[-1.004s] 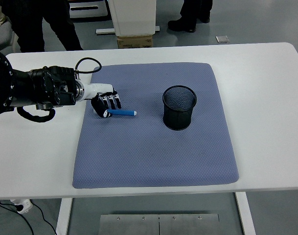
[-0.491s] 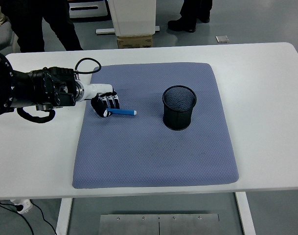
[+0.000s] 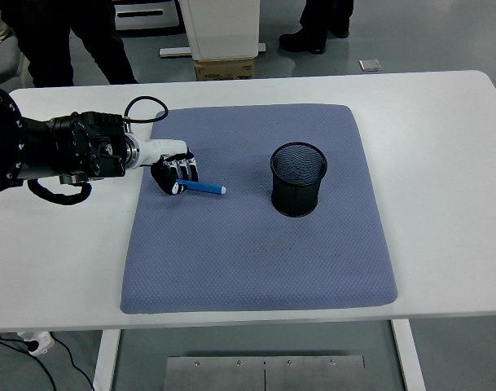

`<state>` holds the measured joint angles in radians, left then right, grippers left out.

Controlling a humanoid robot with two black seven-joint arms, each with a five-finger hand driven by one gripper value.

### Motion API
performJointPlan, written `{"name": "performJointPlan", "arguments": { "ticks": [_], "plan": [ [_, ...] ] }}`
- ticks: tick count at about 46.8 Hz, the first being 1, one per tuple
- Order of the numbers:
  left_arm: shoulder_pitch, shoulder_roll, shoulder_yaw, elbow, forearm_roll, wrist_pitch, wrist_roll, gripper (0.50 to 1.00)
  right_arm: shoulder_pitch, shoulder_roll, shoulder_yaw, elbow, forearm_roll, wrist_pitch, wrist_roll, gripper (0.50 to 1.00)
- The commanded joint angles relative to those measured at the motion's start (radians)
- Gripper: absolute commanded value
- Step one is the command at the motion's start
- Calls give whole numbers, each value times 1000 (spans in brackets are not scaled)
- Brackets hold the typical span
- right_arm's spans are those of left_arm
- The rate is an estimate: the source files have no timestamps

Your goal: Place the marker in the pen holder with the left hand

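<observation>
At the frame's left, the black five-fingered left hand [image 3: 174, 175] curls its fingers onto one end of the slim blue marker [image 3: 202, 187], whose long axis points right toward the black mesh pen holder [image 3: 298, 180], centre-right.

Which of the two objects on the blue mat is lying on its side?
The blue marker, lying flat with one end in the left hand. The black mesh pen holder stands upright, mouth up.

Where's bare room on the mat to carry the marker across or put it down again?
The blue mat is bare along its whole near half and between the marker and the pen holder. The strip right of the holder is free too. The only crowding is at the far-left corner, where the left hand grips the marker.
</observation>
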<state>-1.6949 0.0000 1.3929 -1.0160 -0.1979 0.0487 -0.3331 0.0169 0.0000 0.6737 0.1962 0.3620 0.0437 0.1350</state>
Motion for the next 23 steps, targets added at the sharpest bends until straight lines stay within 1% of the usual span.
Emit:
{"name": "performJointPlan", "arguments": {
  "ticks": [1,12,23],
  "plan": [
    [6,0,0,-1,0,2,-1,596,0,0,1,-1,0,1,0,1000],
    [8,0,0,1,0,3,-1,610,0,0,0,0,0,-1,0,1000],
    [8,0,0,0,0,3,-1,607,0,0,0,0,0,-1,0,1000]
  ]
}}
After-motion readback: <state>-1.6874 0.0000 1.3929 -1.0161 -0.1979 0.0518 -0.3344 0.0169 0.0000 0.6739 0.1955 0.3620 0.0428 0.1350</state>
